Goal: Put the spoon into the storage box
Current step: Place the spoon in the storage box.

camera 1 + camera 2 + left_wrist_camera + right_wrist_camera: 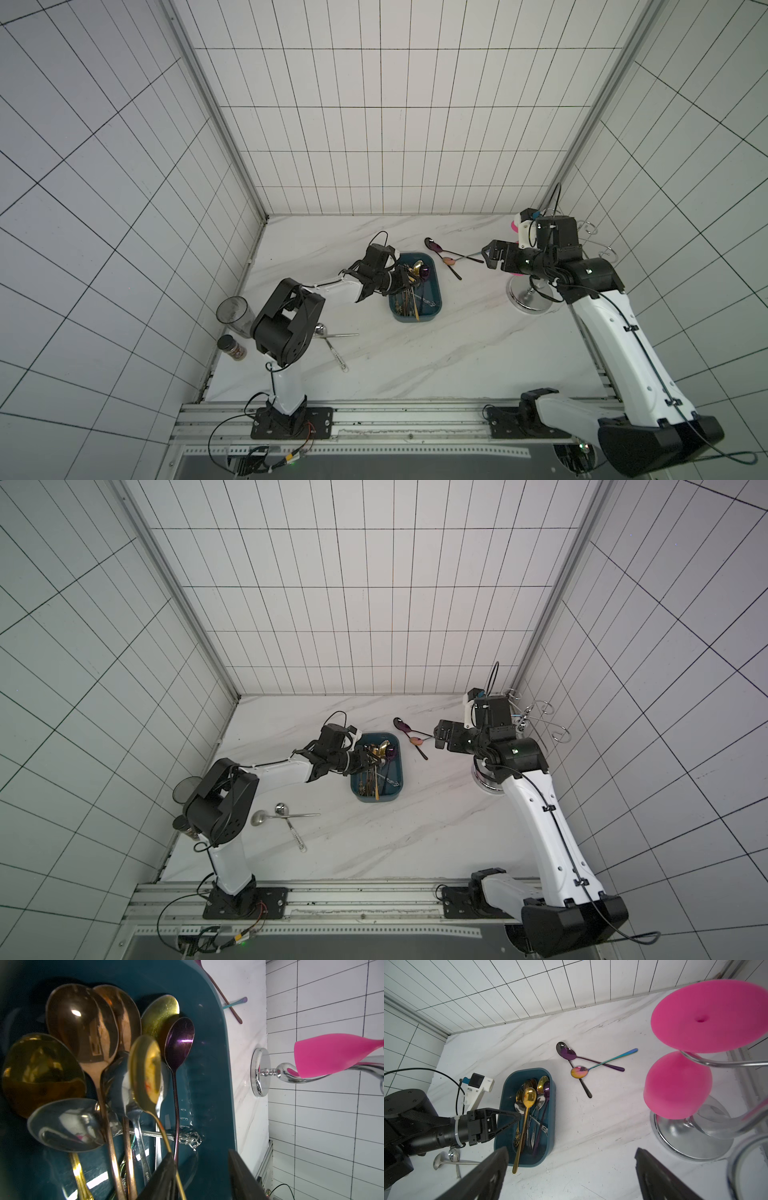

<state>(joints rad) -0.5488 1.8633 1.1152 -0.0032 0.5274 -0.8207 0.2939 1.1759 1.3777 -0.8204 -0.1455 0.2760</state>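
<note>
Right end effector (571, 1151) gaping empty, left end effector (200, 1153) parted over storage box (552, 1109); I'd pinch the probably light, stiff, slippery rainbow spoon (616, 1057) mid-handle.

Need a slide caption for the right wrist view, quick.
Open left gripper over the filled teal storage box, gold spoon handle overhanging its rim; three loose spoons lie crossed on the table.

Bright even light, soft-focus wrist close-ups
</note>
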